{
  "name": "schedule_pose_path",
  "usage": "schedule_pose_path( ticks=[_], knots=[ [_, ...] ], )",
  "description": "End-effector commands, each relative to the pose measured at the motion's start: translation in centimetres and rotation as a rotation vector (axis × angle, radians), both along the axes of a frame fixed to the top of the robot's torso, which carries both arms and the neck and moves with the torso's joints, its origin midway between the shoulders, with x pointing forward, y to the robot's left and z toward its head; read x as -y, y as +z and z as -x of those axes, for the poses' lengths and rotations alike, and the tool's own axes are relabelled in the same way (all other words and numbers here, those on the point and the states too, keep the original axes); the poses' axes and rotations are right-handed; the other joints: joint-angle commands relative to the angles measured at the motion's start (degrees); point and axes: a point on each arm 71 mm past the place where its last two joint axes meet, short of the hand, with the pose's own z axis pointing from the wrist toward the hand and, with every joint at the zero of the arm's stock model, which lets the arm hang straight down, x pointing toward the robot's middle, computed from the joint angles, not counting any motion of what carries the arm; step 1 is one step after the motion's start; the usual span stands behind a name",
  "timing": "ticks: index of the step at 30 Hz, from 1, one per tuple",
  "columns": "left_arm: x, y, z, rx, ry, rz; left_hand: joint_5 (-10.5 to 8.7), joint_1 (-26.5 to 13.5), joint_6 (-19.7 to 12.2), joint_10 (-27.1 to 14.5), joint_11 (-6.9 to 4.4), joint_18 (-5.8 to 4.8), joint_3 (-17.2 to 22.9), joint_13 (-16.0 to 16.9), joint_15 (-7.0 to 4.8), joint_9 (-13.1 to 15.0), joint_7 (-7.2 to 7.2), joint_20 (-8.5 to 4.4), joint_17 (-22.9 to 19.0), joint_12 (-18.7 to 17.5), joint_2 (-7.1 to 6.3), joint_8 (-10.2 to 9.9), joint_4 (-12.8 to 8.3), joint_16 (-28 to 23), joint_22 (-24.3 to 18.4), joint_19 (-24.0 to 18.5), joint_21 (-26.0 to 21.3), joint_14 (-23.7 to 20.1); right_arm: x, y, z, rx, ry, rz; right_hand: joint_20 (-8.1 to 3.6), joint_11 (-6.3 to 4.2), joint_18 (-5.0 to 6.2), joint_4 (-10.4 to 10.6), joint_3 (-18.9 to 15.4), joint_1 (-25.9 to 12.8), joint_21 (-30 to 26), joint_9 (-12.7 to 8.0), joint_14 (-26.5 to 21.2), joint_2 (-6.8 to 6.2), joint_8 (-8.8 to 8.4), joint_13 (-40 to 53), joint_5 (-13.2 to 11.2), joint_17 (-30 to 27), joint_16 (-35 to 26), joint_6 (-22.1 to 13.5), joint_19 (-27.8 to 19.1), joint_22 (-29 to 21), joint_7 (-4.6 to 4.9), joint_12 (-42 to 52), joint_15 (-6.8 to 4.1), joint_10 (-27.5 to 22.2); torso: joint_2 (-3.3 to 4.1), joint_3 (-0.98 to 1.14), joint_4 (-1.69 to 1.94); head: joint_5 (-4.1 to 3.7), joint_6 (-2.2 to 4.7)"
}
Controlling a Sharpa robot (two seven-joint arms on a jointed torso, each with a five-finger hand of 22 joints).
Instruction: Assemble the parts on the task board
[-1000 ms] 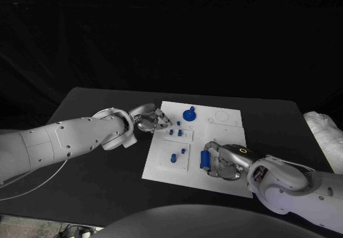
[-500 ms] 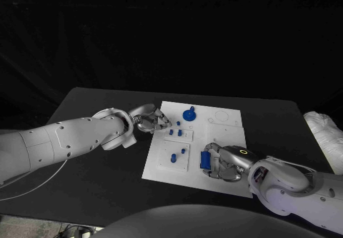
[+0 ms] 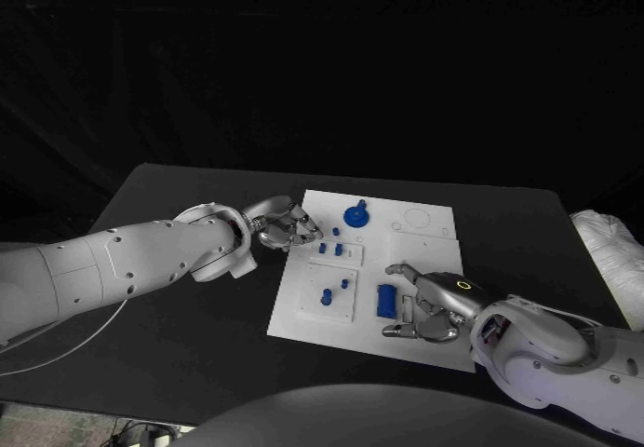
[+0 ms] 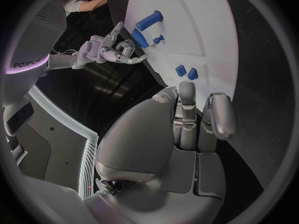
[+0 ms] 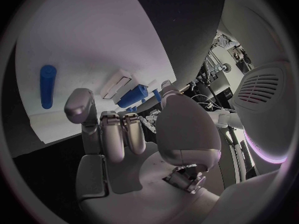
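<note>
The white task board (image 3: 427,244) lies mid-table. On it are a round blue knob (image 3: 355,216), small blue pegs (image 3: 330,249) and a long blue peg (image 3: 386,298) lying flat. My right hand (image 3: 430,312) hovers over the board's near right part, just right of the long peg, fingers apart and holding nothing. The right wrist view shows that long peg (image 5: 47,86) on the board (image 5: 81,40), apart from the fingers (image 5: 115,129). My left hand (image 3: 279,223) sits at the board's left edge, empty, with two small pegs (image 4: 186,71) just beyond its fingers (image 4: 187,114).
A white bundled thing (image 3: 607,251) lies at the table's right edge. A thin white cable (image 3: 67,349) runs under my left arm. Bare black table (image 3: 188,317) lies to the left of and in front of the board.
My right hand has drawn back off the long blue peg toward the near right and spread its fingers; the peg now lies uncovered on the board. The left hand has stayed put.
</note>
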Motion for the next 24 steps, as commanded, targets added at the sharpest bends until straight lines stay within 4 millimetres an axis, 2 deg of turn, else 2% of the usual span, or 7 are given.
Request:
schedule_pose_path(
  ticks=[1,4,6,8,11,14,24],
  knots=[
    [0.13,-0.09,0.11,-0.014,-0.012,-0.003,0.30,-0.3,0.2,0.5,-0.10,0.57,0.4,0.0,0.09,0.1,0.38,0.09,-0.1,-0.2,-0.49,0.3,0.1,-0.3,9.6,-0.3,-0.2,-0.5,-0.01,0.60,0.05,0.061,-0.006,-0.046,0.18,-0.01,0.70,0.1,-0.4,0.1,0.3,-0.2,6.0,-0.40,-0.08,15.1,-0.3,15.0,0.2,-0.4,0.2,6.6,2.80,0.2,0.12,6.0,0.00,0.02,-0.02,0.01,-0.01],
    [0.11,-0.10,0.11,-0.013,-0.012,-0.003,0.30,-0.3,0.2,0.5,-0.09,0.57,0.5,0.0,0.10,0.1,0.39,0.10,-0.1,-0.2,-0.50,0.3,0.1,-0.3,9.6,-0.3,-0.2,-0.6,0.12,0.80,0.10,0.075,-0.009,-0.062,0.06,-0.15,0.67,0.0,1.0,0.9,0.5,-0.4,6.0,2.00,0.90,15.1,2.1,15.0,0.2,0.2,0.3,6.6,2.62,0.2,-0.06,6.0,-0.02,0.00,-0.01,-0.10,-0.01],
    [0.10,-0.10,0.12,-0.012,-0.012,-0.002,0.30,-0.3,0.2,0.5,-0.09,0.57,0.5,0.0,0.10,0.1,0.39,0.10,-0.1,-0.2,-0.50,0.3,0.1,-0.3,9.6,-0.3,-0.2,-0.6,0.21,0.88,0.12,0.079,-0.011,-0.072,-0.18,-0.40,0.65,-0.3,2.6,1.8,0.7,0.0,6.0,4.68,3.13,15.1,9.7,15.0,0.2,1.7,0.5,6.7,2.38,0.2,-0.20,6.0,0.00,-0.03,0.02,-0.21,-0.01],
    [0.09,-0.11,0.12,-0.011,-0.011,-0.002,0.30,-0.3,0.2,0.5,-0.09,0.57,0.5,0.0,0.10,0.1,0.39,0.10,-0.1,-0.2,-0.50,0.3,0.1,-0.3,9.6,-0.3,-0.2,-0.6,0.31,0.86,0.11,0.077,-0.010,-0.073,-0.31,-0.49,0.52,-1.2,4.0,4.3,0.9,0.5,6.0,5.88,5.75,15.1,18.2,15.0,0.2,3.4,0.6,6.7,2.39,0.2,-0.34,6.0,0.02,-0.02,0.01,-0.28,-0.01],
    [0.11,-0.14,0.12,-0.013,-0.012,-0.002,0.30,-0.3,0.3,0.6,-0.08,0.59,0.5,0.0,0.12,0.1,0.40,0.11,-0.4,-0.2,-0.52,0.4,0.0,-0.4,9.6,-0.4,-0.3,-0.7,0.44,0.71,0.05,0.068,-0.008,-0.066,-0.34,-0.45,0.55,-1.6,5.2,6.2,0.9,0.4,6.0,5.94,7.34,15.1,27.1,15.0,0.2,4.5,0.6,6.7,2.51,0.2,-0.35,6.0,-0.01,-0.03,0.03,-0.40,-0.01],
    [0.16,-0.16,0.14,-0.014,-0.013,-0.002,0.30,-0.3,0.3,0.6,-0.08,0.63,0.5,0.0,0.12,0.1,0.41,0.11,-0.6,-0.2,-0.53,0.4,0.0,-0.6,9.5,-0.5,-0.5,-0.8,0.48,0.48,-0.03,0.053,-0.002,-0.053,-0.31,-0.46,0.61,-2.0,6.5,8.0,0.7,-0.5,6.0,5.48,7.99,15.1,33.2,15.0,0.2,4.7,0.5,6.7,2.54,0.2,-0.33,6.0,-0.01,-0.03,0.06,-0.44,-0.01],
    [0.28,-0.21,0.18,-0.016,-0.016,-0.002,0.30,-0.3,0.3,0.6,-0.08,0.67,0.6,0.0,0.13,0.1,0.42,0.12,-1.1,-0.2,-0.55,0.4,0.0,-0.9,9.5,-0.6,-0.7,-1.0,0.14,-0.12,-0.27,0.020,0.013,-0.020,-0.36,-0.49,0.70,-4.3,9.0,11.8,0.2,-1.5,6.0,4.72,9.39,15.1,34.8,15.0,0.2,4.6,0.2,6.6,2.56,0.2,-0.38,6.0,0.00,-0.02,0.09,-0.40,-0.01]
  ],
)
